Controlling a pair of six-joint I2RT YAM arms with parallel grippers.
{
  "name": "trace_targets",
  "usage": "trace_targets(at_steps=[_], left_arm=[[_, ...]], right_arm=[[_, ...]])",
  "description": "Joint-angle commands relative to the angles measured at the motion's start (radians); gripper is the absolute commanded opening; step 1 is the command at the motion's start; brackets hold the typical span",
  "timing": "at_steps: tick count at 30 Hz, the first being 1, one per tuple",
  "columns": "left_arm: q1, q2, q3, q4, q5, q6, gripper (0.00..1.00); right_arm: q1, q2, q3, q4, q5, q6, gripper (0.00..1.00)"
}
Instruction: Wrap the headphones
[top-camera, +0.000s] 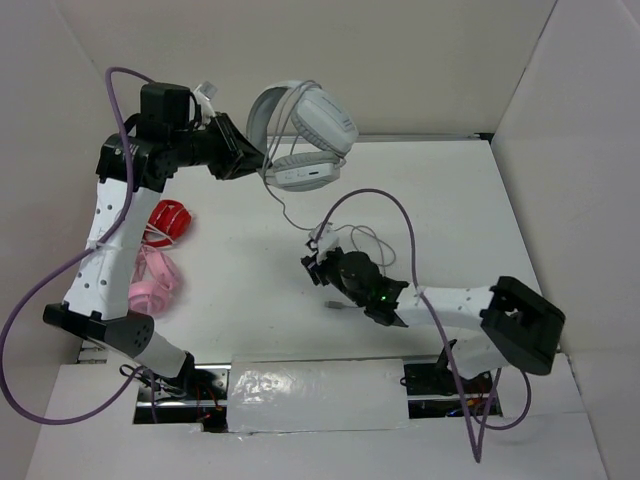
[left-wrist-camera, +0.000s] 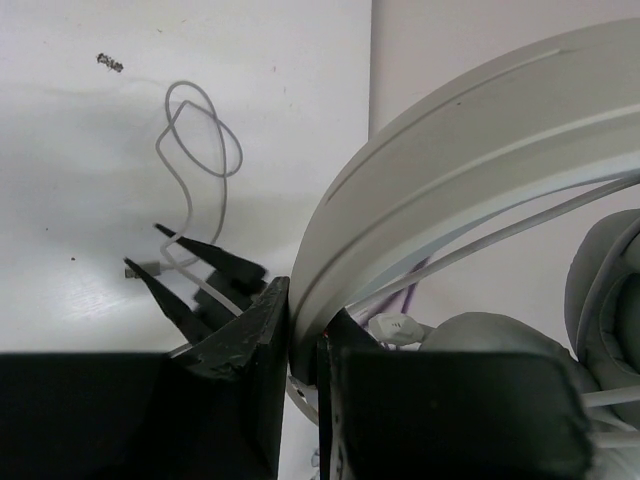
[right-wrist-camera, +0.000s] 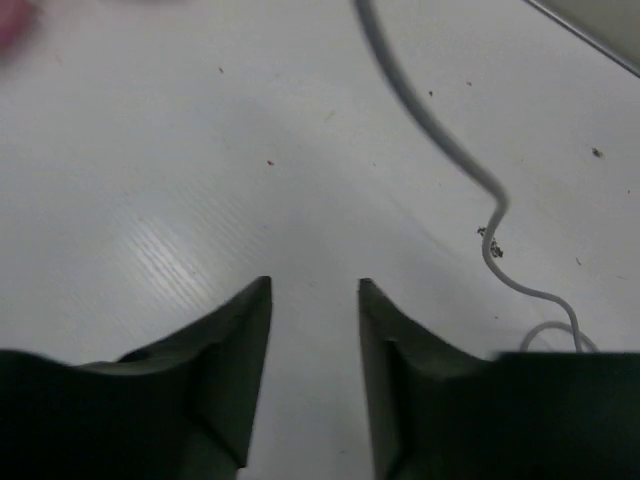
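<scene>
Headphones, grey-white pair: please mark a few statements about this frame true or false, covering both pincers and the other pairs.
1. The left pincer is clamped on the headband of the grey-white headphones. True.
2. The right pincer grips the cable. False: its jaws stand apart over bare table, and the cable lies off to one side of them.
3. The grey-white headphones lie flat on the table. False: the left pincer holds them up near the back wall, and the cable trails down to the table.
4. The red headphones and pink headphones lie beside the left arm. True.
</scene>
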Motion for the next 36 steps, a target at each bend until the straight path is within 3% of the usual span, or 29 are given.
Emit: trace_targets(at_steps=[1,3,4,5,9,13,15,19,24,27,30,35,36], left_arm=[[0.003,-0.049,0.054,0.08,0.072,-0.003,0.0],[0.005,-0.051,0.051,0.083,0.072,-0.003,0.0],[0.005,-0.049,0.051,0.08,0.072,-0.003,0.0],[0.006,-0.051,0.051,0.081,0.072,-0.003,0.0],[0.008,-0.055,0.051,0.091,0.081,-0.001,0.0],[0.008,-0.045,0.074,0.088,0.098,0.0,0.0],[0.008,-0.046,0.062,0.092,0.09,0.005,0.0],[0.011,-0.034,0.07,0.091,0.134,0.014,0.0],[0.011,-0.035,0.138,0.083,0.185,0.031,0.0],[0.01,-0.072,0.126,0.095,0.199,0.04,0.0],[0.008,-0.112,0.105,0.108,0.208,0.051,0.0],[0.008,-0.163,0.079,0.126,0.256,0.075,0.0],[0.008,-0.173,0.07,0.132,0.26,0.075,0.0]], right_arm=[[-0.001,-0.178,-0.032,0.124,-0.035,0.023,0.55],[-0.019,-0.233,-0.069,0.102,-0.058,0.031,0.85],[-0.042,-0.276,-0.073,0.083,-0.066,0.066,0.89],[-0.061,-0.296,-0.076,0.057,-0.083,0.085,1.0],[-0.145,-0.354,-0.115,0.035,-0.152,0.178,1.0],[-0.205,-0.326,-0.077,-0.002,-0.264,0.166,1.0],[-0.225,-0.244,-0.017,-0.028,-0.354,0.093,1.0],[-0.256,-0.083,0.08,-0.03,-0.345,0.002,1.0],[-0.322,0.141,0.227,-0.047,-0.345,0.014,1.0],[-0.378,0.222,0.298,-0.036,-0.37,0.068,0.91],[-0.421,0.257,0.373,-0.074,-0.41,0.092,0.7],[-0.495,0.268,0.428,-0.154,-0.445,0.108,0.22],[-0.53,0.262,0.427,-0.152,-0.454,0.153,0.0]])
